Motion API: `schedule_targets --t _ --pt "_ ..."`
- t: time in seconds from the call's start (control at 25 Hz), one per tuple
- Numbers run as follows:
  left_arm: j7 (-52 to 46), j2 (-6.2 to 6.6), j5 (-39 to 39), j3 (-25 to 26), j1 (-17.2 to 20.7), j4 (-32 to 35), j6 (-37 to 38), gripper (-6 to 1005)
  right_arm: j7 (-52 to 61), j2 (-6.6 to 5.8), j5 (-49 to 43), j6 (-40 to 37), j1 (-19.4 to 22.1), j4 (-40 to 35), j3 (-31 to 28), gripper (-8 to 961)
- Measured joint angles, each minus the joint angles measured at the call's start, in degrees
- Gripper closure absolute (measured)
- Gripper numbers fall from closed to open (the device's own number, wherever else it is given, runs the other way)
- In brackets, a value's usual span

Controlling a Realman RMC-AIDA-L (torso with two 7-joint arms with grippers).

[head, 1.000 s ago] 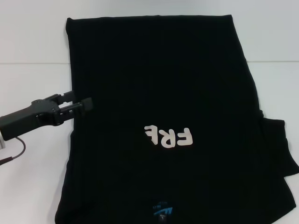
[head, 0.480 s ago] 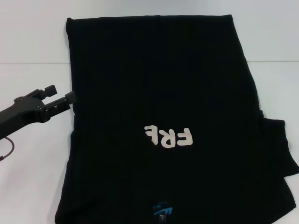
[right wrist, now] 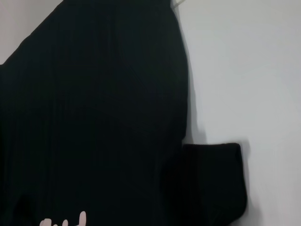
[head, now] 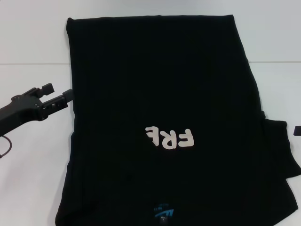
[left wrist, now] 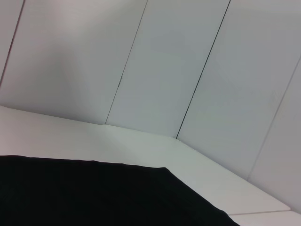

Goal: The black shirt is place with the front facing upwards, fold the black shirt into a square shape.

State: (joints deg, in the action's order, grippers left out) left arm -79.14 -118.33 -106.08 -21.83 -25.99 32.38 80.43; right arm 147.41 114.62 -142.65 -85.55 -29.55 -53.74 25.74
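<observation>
Black, hard-edged fingers [head: 68, 95] of the left gripper [head: 59, 95] stand parted and empty, tips just beside the black shirt's [head: 160, 84] left edge. That soft, matte cloth lies flat on the smooth white table [head: 33, 47], left side folded in, white letters "FRE" [head: 170, 138] showing. At the right edge the right gripper [head: 297, 130] barely shows; it is empty, but whether it is open or closed cannot be told.

The black two-fingered left gripper [head: 59, 94] is now off the black cloth shirt [head: 160, 84], over the white table [head: 33, 179] toward its left edge; a dark tip [head: 297, 130] appears at the right edge.
</observation>
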Motion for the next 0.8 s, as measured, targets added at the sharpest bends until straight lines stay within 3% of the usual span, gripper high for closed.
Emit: schedule_targets --t 0.8 --pt "-0.06 0.21 -0.01 0.03 -0.53 0.06 -2.45 138 -1.08 0.22 -0.18 8.94 -2.02 6.46 6.36 72"
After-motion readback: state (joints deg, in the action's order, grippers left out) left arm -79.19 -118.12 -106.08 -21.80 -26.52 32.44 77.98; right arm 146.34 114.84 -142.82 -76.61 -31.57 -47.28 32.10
